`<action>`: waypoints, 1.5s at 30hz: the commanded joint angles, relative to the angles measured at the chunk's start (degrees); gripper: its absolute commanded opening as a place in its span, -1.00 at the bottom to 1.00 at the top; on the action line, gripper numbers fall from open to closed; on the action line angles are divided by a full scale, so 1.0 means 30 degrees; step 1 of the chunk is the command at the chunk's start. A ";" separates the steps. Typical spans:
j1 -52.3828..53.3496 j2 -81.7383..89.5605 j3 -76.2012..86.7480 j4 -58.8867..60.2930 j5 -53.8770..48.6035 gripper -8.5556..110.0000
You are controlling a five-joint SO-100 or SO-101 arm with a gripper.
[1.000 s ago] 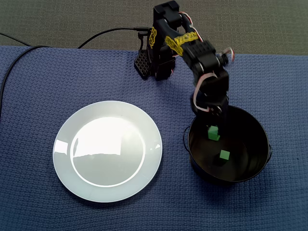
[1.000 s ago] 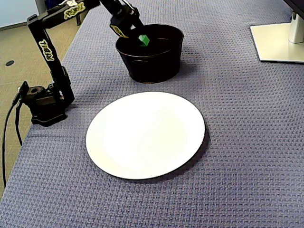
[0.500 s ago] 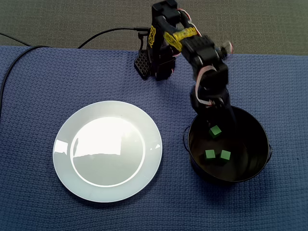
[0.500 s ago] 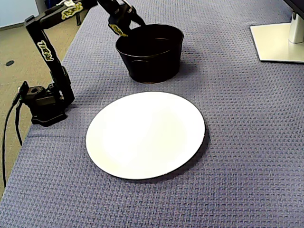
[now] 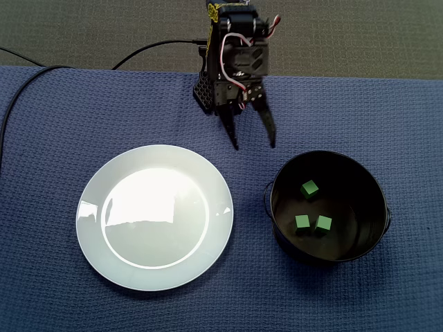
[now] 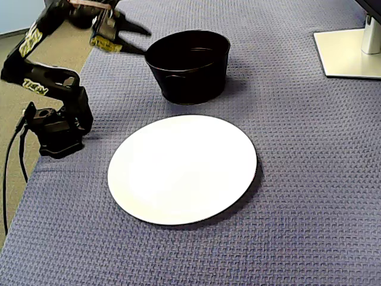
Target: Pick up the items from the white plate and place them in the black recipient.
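Note:
The white plate (image 5: pixel 154 216) (image 6: pixel 183 168) lies on the blue cloth with nothing on it in both fixed views. The black round pot (image 5: pixel 377 207) (image 6: pixel 189 69) holds three green cubes (image 5: pixel 310 189), (image 5: pixel 302 223), (image 5: pixel 323 224); its inside is hidden in the side-on fixed view. My gripper (image 5: pixel 253 144) (image 6: pixel 140 40) hangs open and empty above the cloth, between the arm's base and the pot, clear of the pot's rim.
The arm's base (image 5: pixel 220 93) (image 6: pixel 56 131) is clamped at the cloth's edge, with a black cable (image 5: pixel 41 72) running off to the left. A white stand foot (image 6: pixel 348 52) sits at the far right corner of the side-on fixed view.
The gripper opened over the pot and let go a green cube, which now lies inside with two others. The arm then pulled back out of the pot towards its base.

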 commanded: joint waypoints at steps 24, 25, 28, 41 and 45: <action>0.2666 0.9141 1.4854 0.5889 -0.4951 -0.69; 0.2637 0.9141 1.4854 0.6475 -0.4746 -0.69; 0.2461 0.9141 1.4854 0.8115 -0.4336 -0.72; 0.1729 0.9170 1.4854 0.8438 -0.6270 -0.82; 0.1729 0.9170 1.4854 0.8438 -0.6270 -0.82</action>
